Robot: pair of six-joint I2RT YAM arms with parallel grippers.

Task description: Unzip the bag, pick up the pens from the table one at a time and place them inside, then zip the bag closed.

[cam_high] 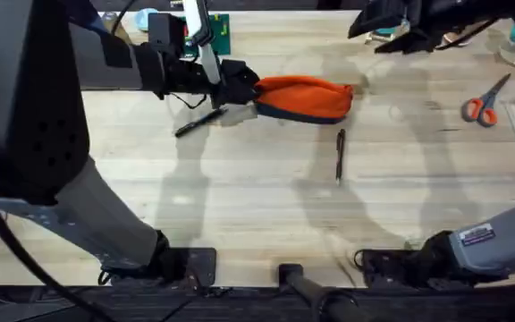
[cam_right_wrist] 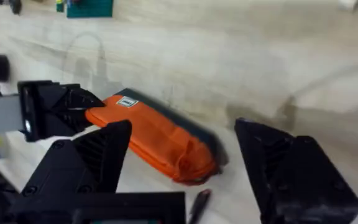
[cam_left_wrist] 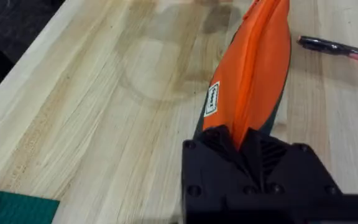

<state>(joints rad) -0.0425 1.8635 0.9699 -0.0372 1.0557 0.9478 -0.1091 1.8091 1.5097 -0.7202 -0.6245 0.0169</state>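
Overhead: your left gripper (cam_high: 244, 89) is clamped on the left end of the bag (cam_high: 307, 97), which lies across the far middle of the bench (cam_high: 240, 197). One pen (cam_high: 199, 122) lies just in front of that gripper, the other pen (cam_high: 339, 155) just in front of the bag's right half. Both are out, so you're at the unzip step. Left wrist: jaws pinched together on the orange fabric end (cam_left_wrist: 247, 81); a pen (cam_left_wrist: 337, 48) lies beside the bag. Right wrist: your right gripper (cam_right_wrist: 185, 171) hangs above the bag's free end (cam_right_wrist: 160, 140), jaws wide apart, holding nothing. The zipper pull can't be made out. Next call: find the pull, bring the right down onto it, keep the left as anchor.
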